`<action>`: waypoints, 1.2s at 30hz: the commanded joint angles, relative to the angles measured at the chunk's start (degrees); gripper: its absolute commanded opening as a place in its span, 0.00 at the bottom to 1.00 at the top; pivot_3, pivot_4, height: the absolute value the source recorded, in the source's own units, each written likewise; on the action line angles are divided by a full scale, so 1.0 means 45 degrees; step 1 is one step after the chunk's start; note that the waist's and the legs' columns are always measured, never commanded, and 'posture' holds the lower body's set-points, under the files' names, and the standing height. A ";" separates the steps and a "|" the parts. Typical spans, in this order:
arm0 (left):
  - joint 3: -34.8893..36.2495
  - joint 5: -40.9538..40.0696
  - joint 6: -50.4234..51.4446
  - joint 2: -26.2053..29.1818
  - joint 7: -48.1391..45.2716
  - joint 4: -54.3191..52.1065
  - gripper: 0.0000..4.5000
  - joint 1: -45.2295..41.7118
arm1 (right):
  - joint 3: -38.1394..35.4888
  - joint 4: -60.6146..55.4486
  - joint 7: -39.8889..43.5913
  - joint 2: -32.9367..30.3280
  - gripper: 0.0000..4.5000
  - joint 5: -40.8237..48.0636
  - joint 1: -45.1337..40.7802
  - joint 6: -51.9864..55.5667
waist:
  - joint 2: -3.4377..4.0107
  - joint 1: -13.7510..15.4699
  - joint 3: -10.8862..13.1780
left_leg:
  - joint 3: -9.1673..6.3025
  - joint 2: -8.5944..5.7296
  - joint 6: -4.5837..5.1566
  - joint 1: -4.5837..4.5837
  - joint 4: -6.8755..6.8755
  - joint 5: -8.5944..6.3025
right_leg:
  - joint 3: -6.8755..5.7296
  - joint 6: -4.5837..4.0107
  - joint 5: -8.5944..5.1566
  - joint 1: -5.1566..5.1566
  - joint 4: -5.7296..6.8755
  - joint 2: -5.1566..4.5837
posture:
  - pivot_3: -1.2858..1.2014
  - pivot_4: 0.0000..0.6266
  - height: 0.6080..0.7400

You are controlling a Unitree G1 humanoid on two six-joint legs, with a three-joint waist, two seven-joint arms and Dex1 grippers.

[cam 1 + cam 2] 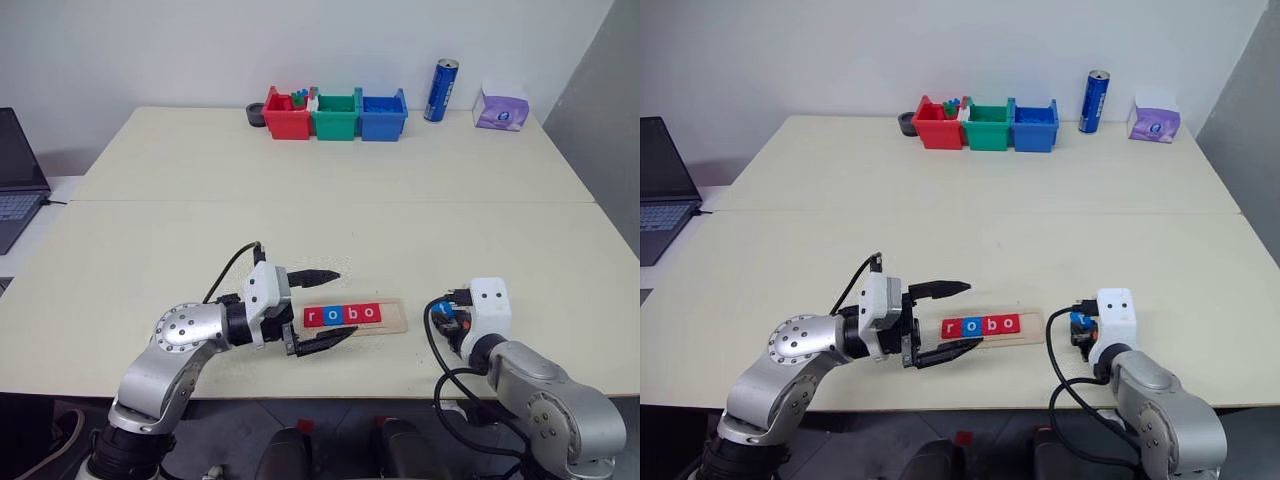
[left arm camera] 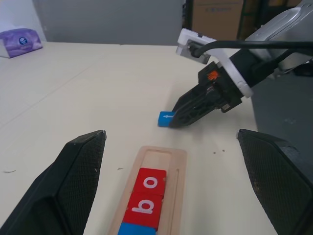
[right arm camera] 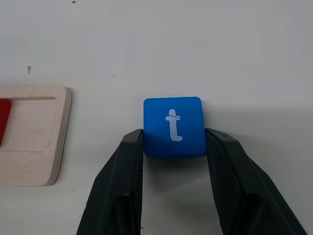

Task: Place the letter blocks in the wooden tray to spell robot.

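Right wrist view: right claw (image 3: 173, 142) clamps blue "t" block (image 3: 173, 126); left claw (image 1: 322, 310) spread wide, empty.

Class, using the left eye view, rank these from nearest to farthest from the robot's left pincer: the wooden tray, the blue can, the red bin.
1. Wooden tray, just beside the left pincer, at the table's near edge.
2. Red bin, at the far edge, left of the green bin.
3. Blue can, far edge, further right.
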 commanded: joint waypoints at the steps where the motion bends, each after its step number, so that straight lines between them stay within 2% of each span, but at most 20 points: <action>1: -0.0176 -0.0591 0.0016 0.0214 -0.0468 -0.0713 1.00 -0.0022 | 0.0270 0.0072 -0.0056 0.0215 0.33 -0.0014 -0.0048 0.0204 | -0.0006 -0.0017 -0.0003 | 0.0000 0.0000 0.0001 0.0000 0.0000 0.0000 | 0.0000 0.0000 0.0000 0.0000 0.0000 0.0000 | 0.52 0.24 1.00; 10: -0.0230 -0.0599 -0.0195 0.0526 -0.1069 -0.0168 1.00 -0.0403 | 0.0350 0.0204 -0.0019 0.0603 0.33 0.0100 -0.0308 0.0393 | -0.0015 -0.0053 -0.0009 | -0.0003 0.0008 0.0002 0.0003 -0.0006 -0.0001 | 0.0001 0.0009 -0.0006 -0.0002 -0.0002 0.0015 | 0.52 0.24 1.00; 18: -0.0557 -0.0363 -0.0389 0.0287 -0.0955 0.0087 1.00 -0.0817 | -0.0156 -0.0161 0.0572 0.0500 0.94 0.0379 -0.0527 0.0396 | -0.0024 -0.0054 -0.0014 | 0.0000 0.0008 0.0003 0.0000 -0.0006 -0.0001 | 0.0005 0.0010 -0.0006 -0.0002 -0.0014 0.0015 | 0.52 0.24 1.00; 19: -0.0552 -0.0356 -0.0413 0.0279 -0.0952 0.0116 1.00 -0.0830 | -0.0335 -0.0322 0.0656 0.0488 0.99 0.0414 -0.0552 0.0475 | -0.0024 -0.0050 -0.0014 | 0.0000 0.0008 0.0003 -0.0001 -0.0005 -0.0001 | 0.0004 0.0011 -0.0007 -0.0002 -0.0017 0.0015 | 0.52 0.24 1.00; 26: -0.0426 -0.0344 -0.0712 0.0294 -0.1172 0.0734 1.00 -0.1082 | -0.1568 -0.1637 0.1821 -0.0694 0.99 0.1048 -0.2123 0.1056 | -0.0017 -0.0046 -0.0008 | 0.0003 0.0005 0.0004 -0.0015 -0.0006 -0.0002 | 0.0003 0.0010 -0.0005 -0.0010 -0.0033 0.0015 | 0.52 0.24 1.00; 29: -0.0436 -0.0317 -0.0860 0.0258 -0.1191 0.0989 1.00 -0.1209 | -0.2725 -0.0732 0.3595 -0.1848 0.99 0.2161 -0.3572 0.0595 | -0.0015 -0.0036 -0.0007 | -0.0010 0.0006 0.0005 -0.0019 -0.0019 -0.0002 | -0.0008 0.0000 0.0001 -0.0007 -0.0052 0.0019 | 0.52 0.24 1.00; 32: -0.0512 -0.0406 -0.0881 0.0105 -0.1198 0.1185 1.00 -0.1356 | -0.3418 0.1916 0.8695 -0.5005 0.99 0.3913 -0.3925 -0.2690 | -0.0010 -0.0016 0.0014 | 0.0003 -0.0009 0.0016 -0.0026 -0.0018 -0.0008 | -0.0011 -0.0033 0.0029 -0.0001 -0.0093 0.0010 | 0.52 0.24 1.00; 33: -0.0548 -0.0432 -0.0873 0.0069 -0.1241 0.1209 1.00 -0.1381 | -0.3285 0.2645 0.9845 -0.5823 0.99 0.3972 -0.3572 -0.3776 | -0.0020 0.0031 0.0013 | 0.0011 -0.0011 0.0036 -0.0028 -0.0018 -0.0020 | -0.0016 -0.0033 0.0029 0.0008 -0.0108 0.0008 | 0.52 0.24 1.00; 36: -0.0663 -0.0344 -0.0968 -0.0015 -0.1355 0.1365 1.00 -0.1431 | -0.1787 0.5137 1.2624 -0.7790 0.99 0.2491 -0.2236 -0.8284 | -0.0040 0.0092 0.0008 | 0.0008 -0.0012 0.0109 -0.0044 -0.0015 -0.0062 | -0.0025 -0.0022 0.0020 0.0019 -0.0128 -0.0007 | 0.52 0.24 1.00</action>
